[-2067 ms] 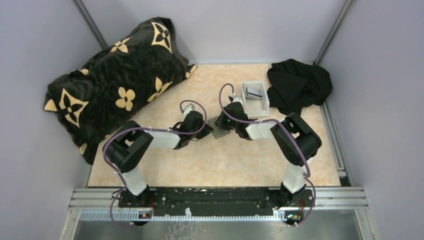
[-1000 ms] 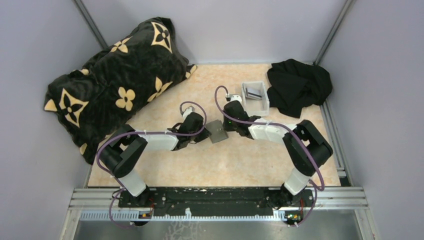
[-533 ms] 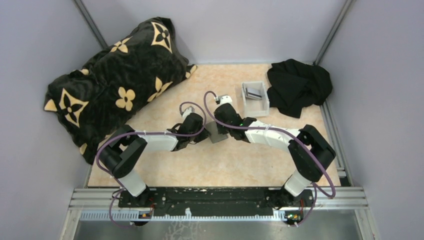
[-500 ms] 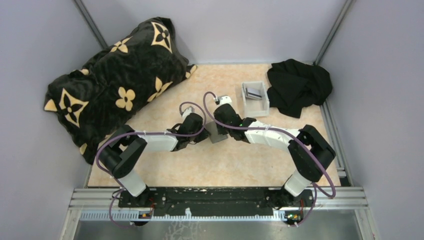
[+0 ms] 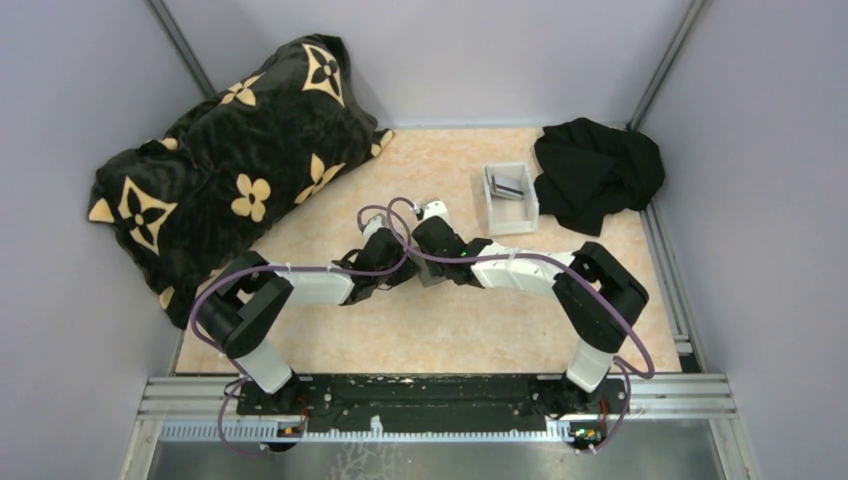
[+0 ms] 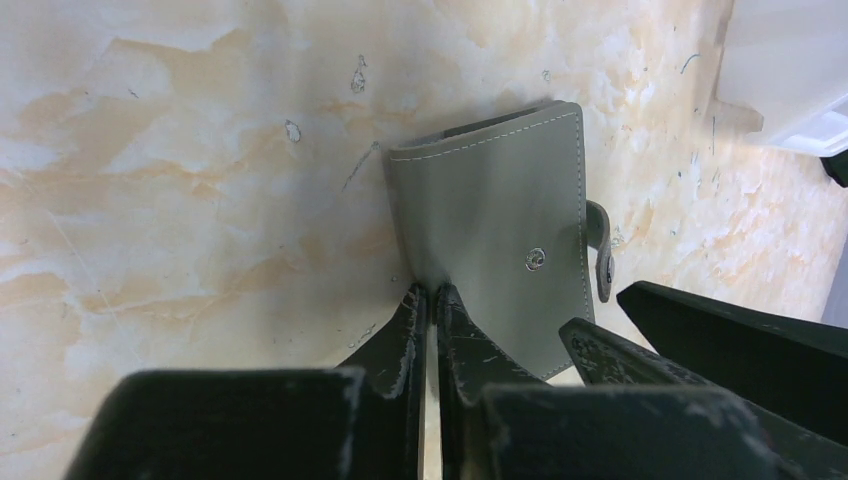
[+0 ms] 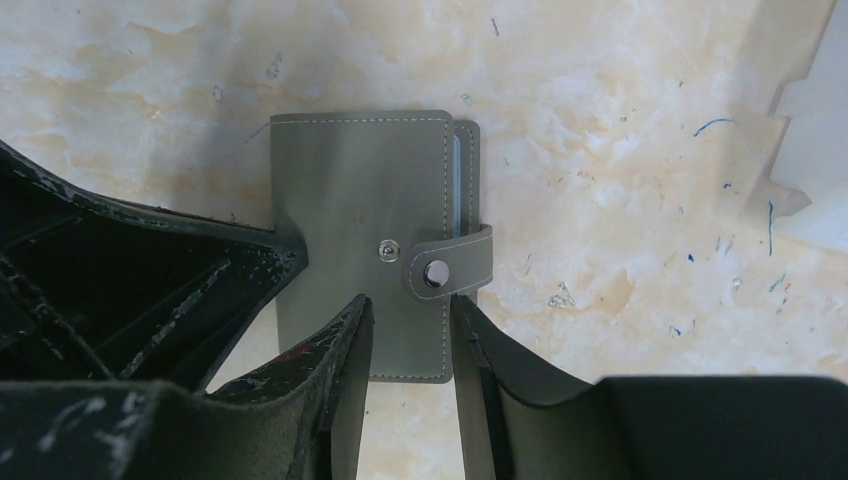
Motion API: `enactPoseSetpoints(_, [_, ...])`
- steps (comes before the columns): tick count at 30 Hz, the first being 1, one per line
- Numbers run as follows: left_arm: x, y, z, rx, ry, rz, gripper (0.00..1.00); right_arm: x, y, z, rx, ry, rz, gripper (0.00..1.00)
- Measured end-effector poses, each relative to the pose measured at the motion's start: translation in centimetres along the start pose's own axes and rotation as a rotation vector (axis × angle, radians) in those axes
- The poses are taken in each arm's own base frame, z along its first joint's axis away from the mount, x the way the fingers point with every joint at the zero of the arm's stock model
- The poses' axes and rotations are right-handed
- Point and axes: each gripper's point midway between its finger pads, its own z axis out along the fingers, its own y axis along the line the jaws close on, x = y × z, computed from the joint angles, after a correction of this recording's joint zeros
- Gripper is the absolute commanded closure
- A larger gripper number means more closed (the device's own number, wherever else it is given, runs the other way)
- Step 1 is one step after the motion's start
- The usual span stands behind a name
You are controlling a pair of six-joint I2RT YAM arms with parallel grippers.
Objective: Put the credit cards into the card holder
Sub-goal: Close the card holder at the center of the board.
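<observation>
- Between the two claws, on the marbled bench (image 5: 450, 330), lay the card holder (image 7: 360, 200): grey, folded shut, flat, stitched cover facing up.
- The holder's snap strap (image 7: 455, 262) came round one edge and rested on the cover. Its button (image 7: 436, 272) sat just beside the stud (image 7: 388, 250), not seated on it.
- State of the left claw (image 6: 428, 290): fingers drawn almost together with only a sliver of gap, pinching the holder at the edge opposite the strap.
- State of the right claw (image 7: 408, 305): jaws partly apart, nothing held. Its fingers stood either side of the strap's end, over the near half of the cover. Contact with the cover could not be judged.
- Tips of the left claw appeared just to the left of the right claw's fingers in the right wrist view.
- Ahead of the right claw and to its right, well apart, stood a white tray (image 5: 512, 213). The credit cards (image 5: 510, 185) lay inside it, silvery grey with a dark stripe; count unclear.
- Just right of the tray lay a heap of black cloth (image 5: 598, 170).
- Well to the left of the left claw lay a black cushion (image 5: 230, 150) with a tan flower pattern.
</observation>
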Motion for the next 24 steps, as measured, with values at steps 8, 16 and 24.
enactPoseSetpoints(8, [0.0, 0.0, 0.0, 0.008, -0.005, -0.002, 0.93, 0.4, -0.3, 0.6, 0.035, 0.013, -0.031, 0.70])
enactPoseSetpoints(16, [0.1, 0.1, 0.0, 0.012, -0.007, -0.003, 0.93, -0.2, -0.6, 0.7, 0.058, -0.008, -0.028, 0.67])
enactPoseSetpoints(24, [0.1, 0.2, -0.2, 0.012, -0.007, 0.013, 0.94, -1.8, -0.7, -2.0, 0.006, -0.073, 0.056, 0.57])
